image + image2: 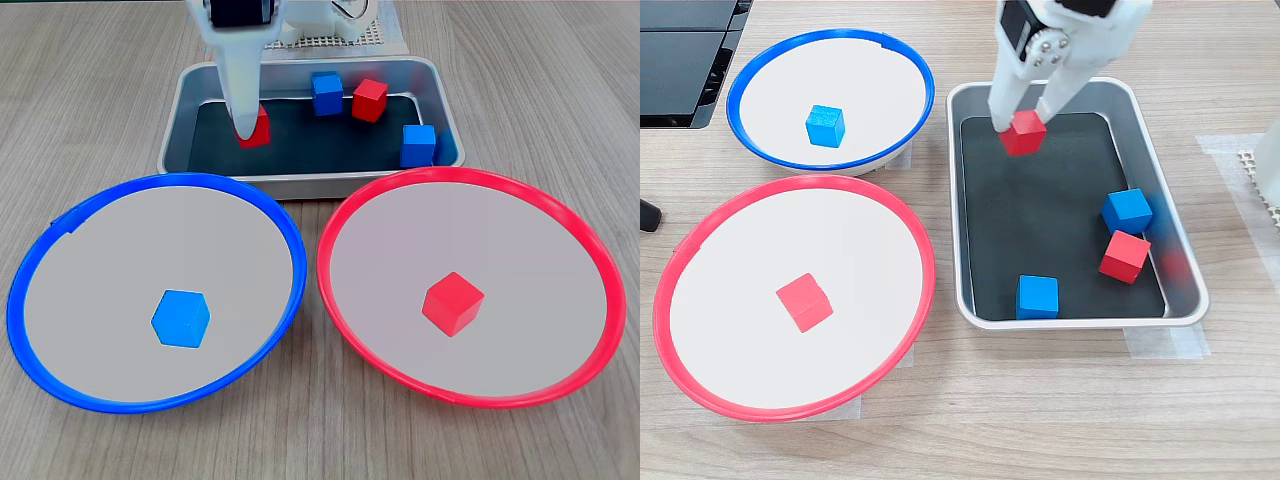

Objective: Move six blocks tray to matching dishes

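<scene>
- The end effector [1020,128] stands upright over the far-left corner of the silver tray [187,95] as a fixed view shows it, its two white fingers nearly closed on a red cube [1024,134] that sits directly between them.
- That cube is low, at or just above the tray's black bottom; I cannot tell whether it is lifted.
- The red-rimmed dish [902,221] lies just outside the tray, diagonally toward the near-left corner in a fixed view, so the carry likely goes up, then across the tray wall.
</scene>
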`<control>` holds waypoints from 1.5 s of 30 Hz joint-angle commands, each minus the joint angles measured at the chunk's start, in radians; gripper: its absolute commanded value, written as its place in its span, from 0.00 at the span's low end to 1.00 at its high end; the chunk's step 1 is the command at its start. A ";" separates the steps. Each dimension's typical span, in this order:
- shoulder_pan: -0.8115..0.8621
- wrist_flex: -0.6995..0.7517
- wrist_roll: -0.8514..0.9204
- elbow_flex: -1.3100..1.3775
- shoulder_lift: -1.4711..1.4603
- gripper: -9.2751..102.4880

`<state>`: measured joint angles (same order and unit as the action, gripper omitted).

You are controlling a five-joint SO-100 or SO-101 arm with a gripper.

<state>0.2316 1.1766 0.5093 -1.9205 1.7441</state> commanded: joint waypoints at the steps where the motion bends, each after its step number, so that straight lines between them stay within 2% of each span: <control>1: -0.169 0.043 -0.133 0.206 -0.023 0.08; 3: -0.261 0.009 -0.215 0.337 -0.092 0.08; 6: -0.393 -0.115 -0.287 0.489 -0.236 0.08; 11: -0.486 -0.265 -0.252 0.523 -0.407 0.08; 12: -0.492 -0.295 -0.219 0.492 -0.423 0.11; 13: -0.492 -0.310 -0.178 0.457 -0.428 0.23; 14: -0.489 -0.314 -0.169 0.445 -0.426 0.27; 15: -0.486 -0.313 -0.163 0.437 -0.423 0.30; 17: -0.474 -0.301 -0.149 0.419 -0.411 0.29; 18: -0.469 -0.295 -0.146 0.416 -0.407 0.25; 19: -0.463 -0.288 -0.144 0.413 -0.397 0.14; 20: -0.456 -0.273 -0.149 0.410 -0.383 0.10; 22: -0.437 -0.224 -0.181 0.396 -0.337 0.08; 25: -0.383 -0.107 -0.365 0.328 -0.189 0.08; 26: -0.351 -0.021 -0.463 0.265 -0.083 0.08; 30: -0.281 0.190 -0.620 0.069 0.133 0.08; 33: -0.276 0.239 -0.727 -0.035 0.150 0.08; 38: -0.379 0.107 -0.891 -0.043 0.031 0.08; 45: -0.494 0.064 -0.986 0.054 -0.097 0.08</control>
<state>-0.2347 1.2487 -0.4479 -1.9221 1.6613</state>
